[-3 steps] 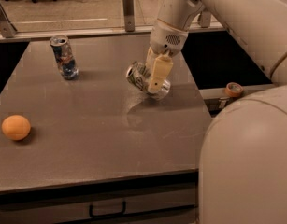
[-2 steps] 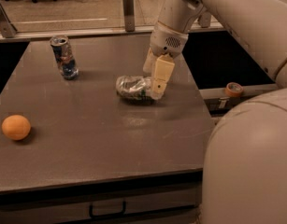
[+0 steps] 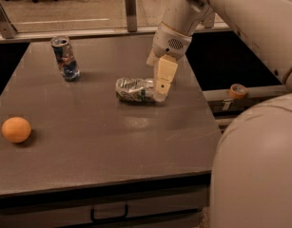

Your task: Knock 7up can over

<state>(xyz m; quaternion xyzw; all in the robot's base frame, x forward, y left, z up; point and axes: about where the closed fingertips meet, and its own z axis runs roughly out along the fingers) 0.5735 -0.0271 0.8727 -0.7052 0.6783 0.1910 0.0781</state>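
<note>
The 7up can (image 3: 133, 90), silvery-white with faint dark markings, lies on its side near the middle of the grey table (image 3: 102, 141), its length running left to right. My gripper (image 3: 160, 87) hangs from the arm at the upper right and its cream fingers (image 3: 163, 77) point down at the can's right end, touching or almost touching it.
A silver can with blue and red markings (image 3: 65, 58) stands upright at the back left. An orange (image 3: 16, 129) rests near the left edge. A roll of tape (image 3: 238, 90) lies on a ledge right of the table. The robot's body fills the lower right.
The 7up can went from tilted against the gripper to lying flat on the table, ending up a little left of the fingers. The gripper stayed near its place.
</note>
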